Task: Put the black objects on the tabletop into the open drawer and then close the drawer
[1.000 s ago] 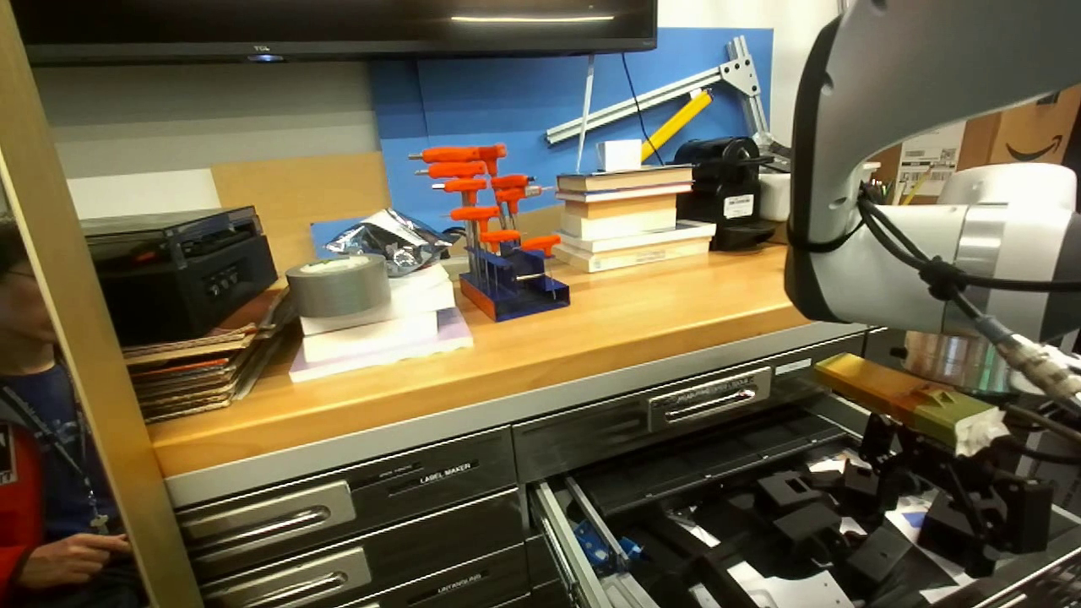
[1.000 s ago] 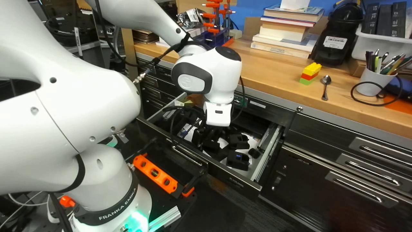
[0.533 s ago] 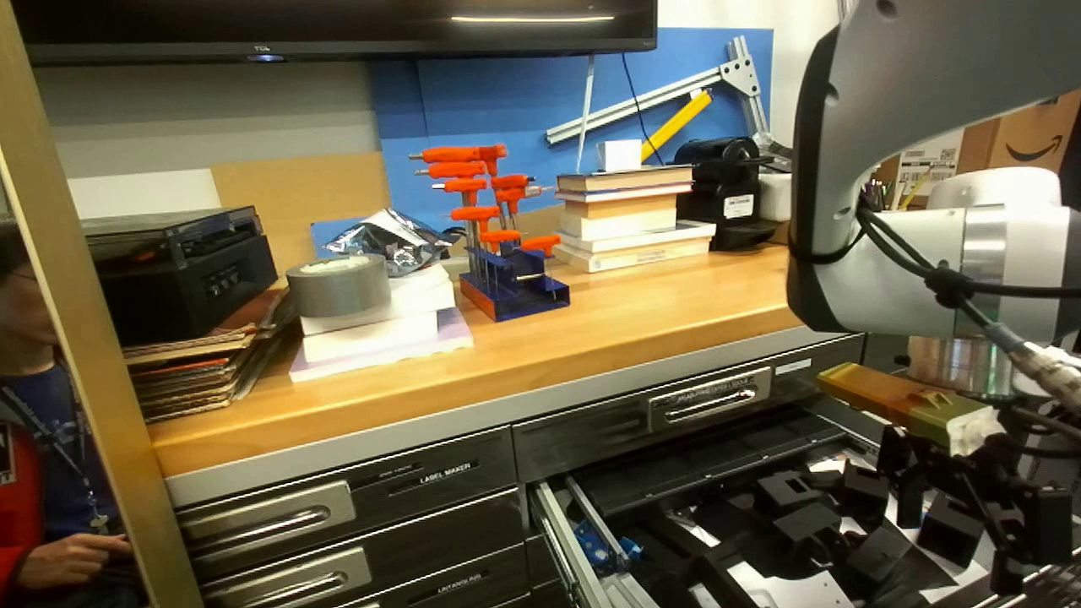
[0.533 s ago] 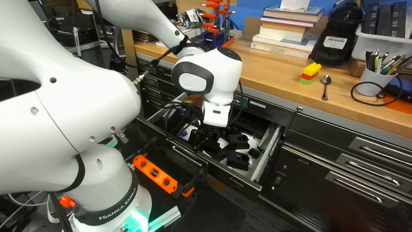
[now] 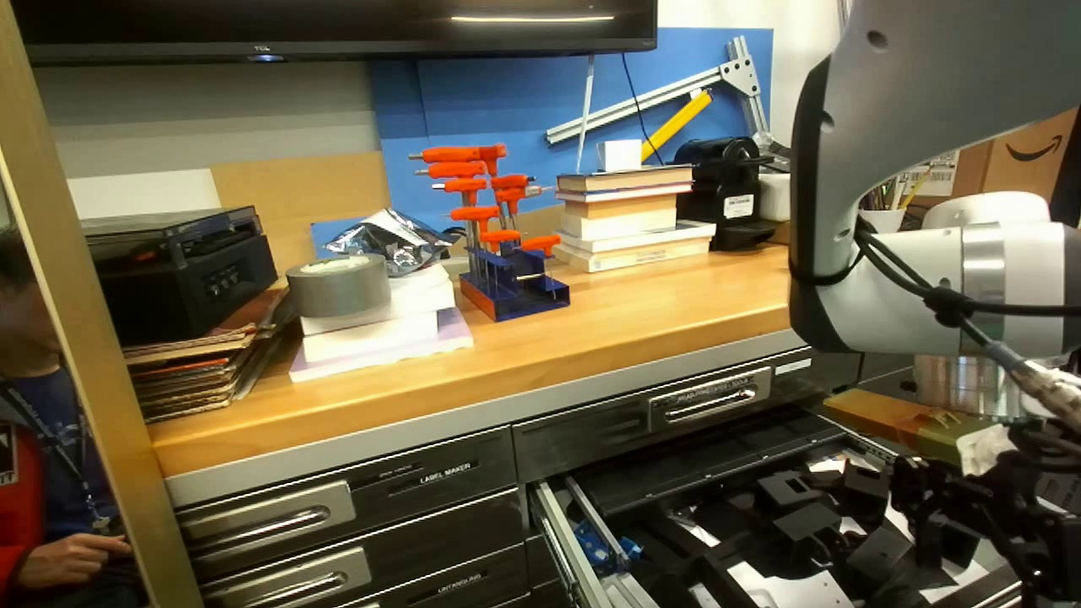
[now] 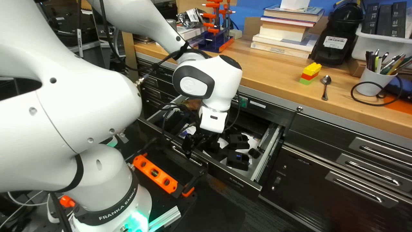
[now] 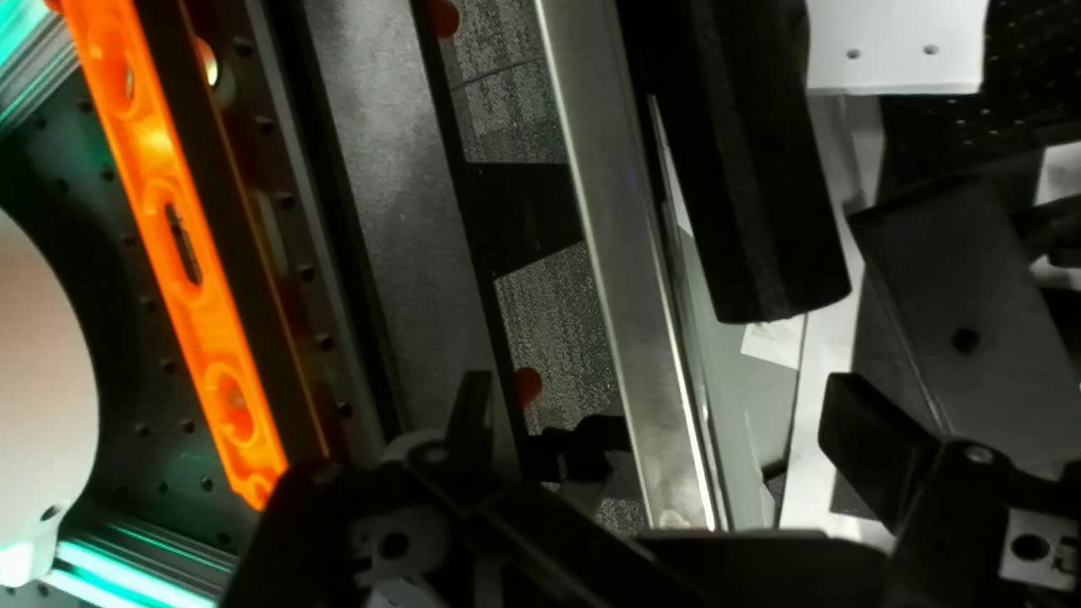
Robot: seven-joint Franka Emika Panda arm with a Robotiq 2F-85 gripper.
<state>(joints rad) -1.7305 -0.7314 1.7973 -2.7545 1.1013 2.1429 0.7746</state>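
Observation:
The wide grey drawer is pulled open; its front shows in an exterior view (image 6: 225,175) and its front rim in the wrist view (image 7: 608,253). Small black pieces lie inside it in both exterior views, one beside the right rail (image 6: 237,160) and one mid-drawer (image 5: 806,523). In the wrist view a flat black piece (image 7: 971,312) and a long black piece (image 7: 752,169) lie inside the front wall. My gripper (image 7: 663,414) is open and empty, one finger on each side of the drawer's front rim. It tilts toward the front in an exterior view (image 6: 193,144). The wooden tabletop (image 5: 659,295) is behind the drawer.
An orange level (image 6: 154,174) lies on the robot's base in front of the drawer. On the tabletop are stacked books (image 6: 283,32), a black machine (image 6: 331,45), a toy brick stack (image 6: 310,73), a spoon (image 6: 325,87), a pen cup (image 6: 375,80) and an orange-handled tool rack (image 5: 515,283).
My hand has moved slightly down and tilted, with the fingers swinging toward the drawer's front. The drawer and the black pieces have not visibly moved.

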